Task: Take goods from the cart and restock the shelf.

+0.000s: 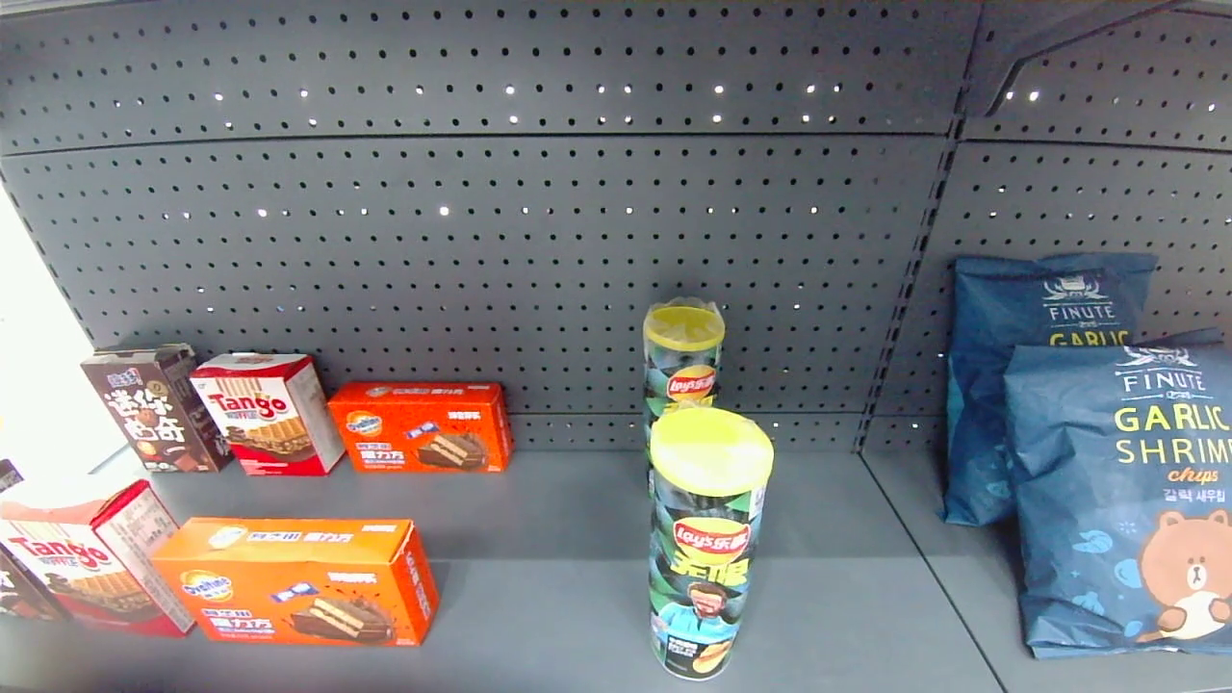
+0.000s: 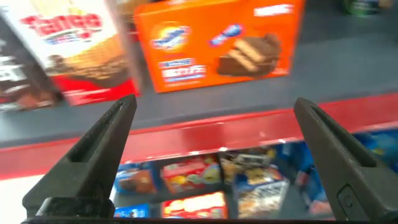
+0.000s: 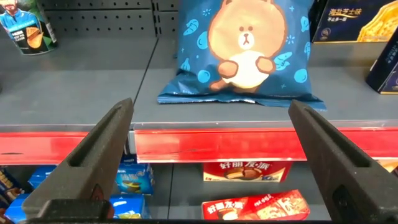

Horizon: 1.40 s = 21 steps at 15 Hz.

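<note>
1. Grey shelf (image 1: 558, 577) with a perforated back panel.
2. Front chip can (image 1: 710, 544): yellow lid, upright, mid-shelf near the front edge.
3. Second can (image 1: 683, 371): same look, upright, just behind it.
4. Front orange box (image 1: 298, 582) and rear orange box (image 1: 421, 426): left of the front chip can.
5. Front blue bag (image 1: 1121, 500) and rear blue bag (image 1: 1044, 318): right of that can, overlapping.

Back panel (image 1: 500, 260): grey pegboard, light shining through holes.
Upright post (image 1: 914, 289): dividing two bays.
Left side: white glare (image 1: 29, 385) spilling in.
</note>
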Motion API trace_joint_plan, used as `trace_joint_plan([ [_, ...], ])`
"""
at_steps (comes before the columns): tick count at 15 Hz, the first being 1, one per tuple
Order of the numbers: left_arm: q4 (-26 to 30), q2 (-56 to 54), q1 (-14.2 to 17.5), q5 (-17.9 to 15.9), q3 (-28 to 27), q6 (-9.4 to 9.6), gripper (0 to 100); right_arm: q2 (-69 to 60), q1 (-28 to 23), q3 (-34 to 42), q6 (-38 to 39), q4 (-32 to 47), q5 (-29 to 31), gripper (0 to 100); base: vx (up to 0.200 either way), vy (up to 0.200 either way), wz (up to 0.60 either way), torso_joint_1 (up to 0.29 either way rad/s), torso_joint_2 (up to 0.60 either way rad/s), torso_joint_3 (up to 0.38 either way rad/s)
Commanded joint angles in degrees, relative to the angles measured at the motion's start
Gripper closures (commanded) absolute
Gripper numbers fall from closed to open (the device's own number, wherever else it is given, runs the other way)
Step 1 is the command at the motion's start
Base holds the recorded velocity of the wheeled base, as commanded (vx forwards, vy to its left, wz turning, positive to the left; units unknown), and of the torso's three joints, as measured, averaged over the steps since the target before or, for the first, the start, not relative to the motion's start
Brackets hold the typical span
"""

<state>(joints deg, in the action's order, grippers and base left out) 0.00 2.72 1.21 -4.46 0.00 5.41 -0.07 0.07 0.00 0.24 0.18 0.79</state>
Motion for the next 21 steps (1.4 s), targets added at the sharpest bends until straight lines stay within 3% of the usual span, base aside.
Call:
trace_joint_plan([
  [1, 0.1, -2.7, -1.3, 3.2, 0.0, -2.25, 0, 0.1, 0.0, 0.0, 0.0, 0.0, 0.0, 0, 0.0, 0.0, 0.0, 0.0, 0.0, 0.0],
  [3, 0.1, -2.7, -1.3, 3.6, 0.0, -3.3, 0, 0.1, 0.0, 0.0, -0.1, 0.0, 0.0, 0, 0.0, 0.0, 0.0, 0.0, 0.0, 0.0],
  [8, 0.1, -2.7, -1.3, 3.5, 0.0, -3.57, 0, 0.1, 0.0, 0.0, -0.1, 0.0, 0.0, 0, 0.0, 0.0, 0.0, 0.0, 0.0, 0.0],
  [10, 0.1, -2.7, -1.2, 4.8, 0.0, -5.15, 0, 0.1, 0.0, 0.0, 0.0, 0.0, 0.0, 0, 0.0, 0.0, 0.0, 0.0, 0.0, 0.0],
  [12, 0.1, -2.7, -1.2, 5.3, -0.1, -5.24, 0, 0.1, 0.0, 0.0, -0.1, 0.0, 0.0, 0, 0.0, 0.0, 0.0, 0.0, 0.0, 0.0],
  [14, 0.1, -2.7, -1.3, 0.6, -0.1, -4.97, 0, 0.1, 0.0, 0.0, 0.0, 0.0, 0.0, 0, 0.0, 0.0, 0.0, 0.0, 0.0, 0.0],
  [16, 0.1, -2.7, -1.3, 1.1, 0.0, -5.32, 0, 0.1, 0.0, 0.0, 0.0, 0.0, 0.0, 0, 0.0, 0.0, 0.0, 0.0, 0.0, 0.0],
  [18, 0.1, -2.7, -1.3, 0.9, 0.0, -3.83, 0, 0.1, 0.0, 0.0, 0.0, 0.0, 0.0, 0, 0.0, 0.0, 0.0, 0.0, 0.0, 0.0],
  [21, 0.1, -2.7, -1.3, 1.0, 0.0, -4.97, 0, 0.1, 0.0, 0.0, -0.1, 0.0, 0.0, 0, 0.0, 0.0, 0.0, 0.0, 0.0, 0.0],
])
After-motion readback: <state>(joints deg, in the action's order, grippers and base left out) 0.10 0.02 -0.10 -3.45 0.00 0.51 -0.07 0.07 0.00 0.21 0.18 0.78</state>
